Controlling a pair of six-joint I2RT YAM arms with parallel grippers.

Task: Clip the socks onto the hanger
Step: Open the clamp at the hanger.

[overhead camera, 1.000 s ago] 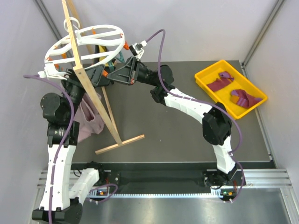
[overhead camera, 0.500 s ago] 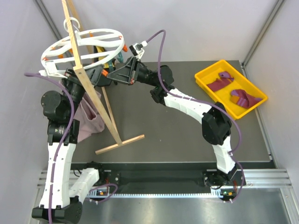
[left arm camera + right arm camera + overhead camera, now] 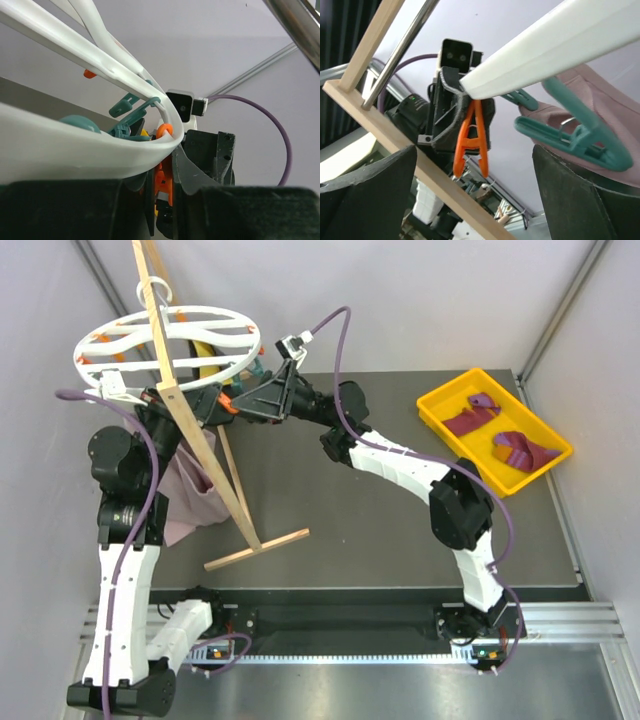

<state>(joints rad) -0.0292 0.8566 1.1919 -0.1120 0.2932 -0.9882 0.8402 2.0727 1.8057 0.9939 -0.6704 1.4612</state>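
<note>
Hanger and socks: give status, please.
Right pincer open by clip. Left pincer at hanger, grip unclear. Socks in tray, unclipped. Wooden stand crosses hanger.

From above, the tips of my left pincer (image 3: 212,403) show just under the rim of the hanger (image 3: 215,312) and to the right of the wooden stand (image 3: 202,455). They may be pressed on the rim, but I cannot tell. On that wrist's camera my fingers (image 3: 60,210) are a dark blur along the bottom, and the orange clip (image 3: 164,131) is half hidden. My right pincer (image 3: 476,200) shows fingers (image 3: 362,195) blurred and cropped at both lower corners. The mauve cloth (image 3: 600,115) runs off the right edge. The socks (image 3: 472,418) are too small to show their patches.
</note>
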